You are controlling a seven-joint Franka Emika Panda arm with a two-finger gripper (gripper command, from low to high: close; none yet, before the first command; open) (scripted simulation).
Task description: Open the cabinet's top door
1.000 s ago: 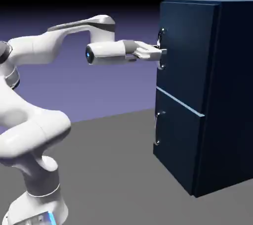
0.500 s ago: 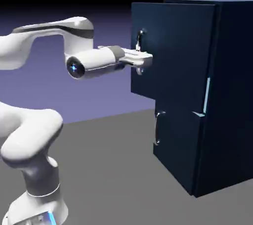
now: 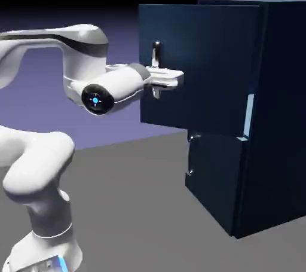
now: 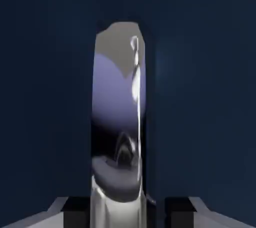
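The navy cabinet (image 3: 278,121) stands at the exterior view's right. Its top door (image 3: 203,61) has swung out to the left and stands partly open, with a pale strip of gap (image 3: 249,112) showing at its hinge side. My gripper (image 3: 161,84) reaches in level from the left and is shut on the door's silver bar handle (image 3: 156,53). In the hand view the shiny handle (image 4: 117,122) runs upright between my grey fingertips (image 4: 62,208), with the dark door panel (image 4: 45,96) filling the space behind it.
The shorter lower door (image 3: 212,175) below is closed, and its thin handle (image 3: 190,156) sits at its left edge. Grey floor stretches between my base and the cabinet. My white arm (image 3: 36,163) fills the left side.
The top door has swung from closed to well open, its handle edge moving left. My gripper has moved left with the handle, and the wrist has turned toward the camera.
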